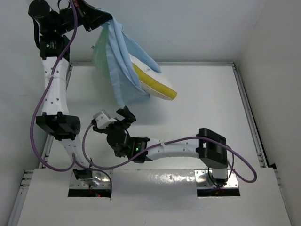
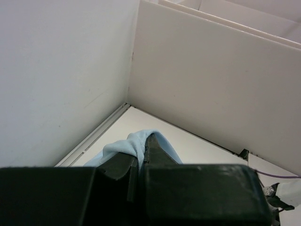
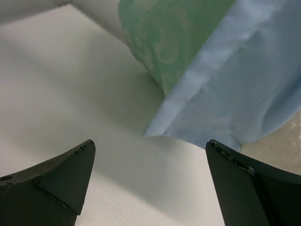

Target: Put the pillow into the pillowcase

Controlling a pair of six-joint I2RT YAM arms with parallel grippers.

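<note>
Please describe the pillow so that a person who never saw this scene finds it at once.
Over the far part of the white table, a thin light blue fabric pillowcase hangs from the raised left gripper. The plump white pillow pokes out at its right side. It alone has a yellow edge.

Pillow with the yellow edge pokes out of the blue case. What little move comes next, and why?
Probably the open right claw should close on the hanging lower edge of the case, as the plump white pillow's yellow-edged end sticks out of the thin light blue fabric pillowcase that the left claw holds pinched up high.
</note>
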